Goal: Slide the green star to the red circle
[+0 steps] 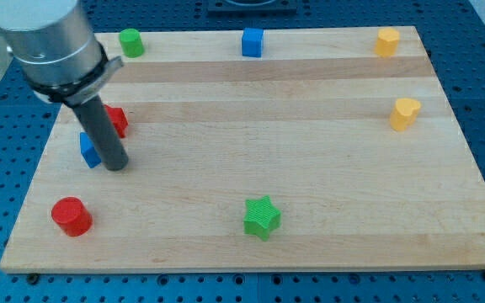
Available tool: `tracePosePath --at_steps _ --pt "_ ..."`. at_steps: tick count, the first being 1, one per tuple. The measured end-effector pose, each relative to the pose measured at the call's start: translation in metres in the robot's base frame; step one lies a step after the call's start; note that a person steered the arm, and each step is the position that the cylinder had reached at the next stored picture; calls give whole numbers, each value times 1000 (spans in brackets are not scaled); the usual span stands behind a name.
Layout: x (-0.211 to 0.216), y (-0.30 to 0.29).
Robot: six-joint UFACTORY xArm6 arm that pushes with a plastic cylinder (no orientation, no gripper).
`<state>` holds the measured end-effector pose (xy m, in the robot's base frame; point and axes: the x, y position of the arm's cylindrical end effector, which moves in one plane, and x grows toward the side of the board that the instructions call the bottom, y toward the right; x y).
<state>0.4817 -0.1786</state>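
Observation:
The green star lies near the view's bottom, about the middle of the wooden board. The red circle stands at the bottom left, far left of the star. My tip rests on the board at the left, above and right of the red circle and well left of the star. It sits just right of a blue block, which the rod partly hides. A red block sits behind the rod, partly hidden.
A green cylinder stands at the top left, a blue cube at the top middle, a yellow block at the top right, and a yellow heart-like block at the right edge.

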Motion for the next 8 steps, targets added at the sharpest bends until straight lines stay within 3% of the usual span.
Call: tracePosePath --at_steps 3,5,8 --pt "5 165" --pt "56 246" --pt "69 242"
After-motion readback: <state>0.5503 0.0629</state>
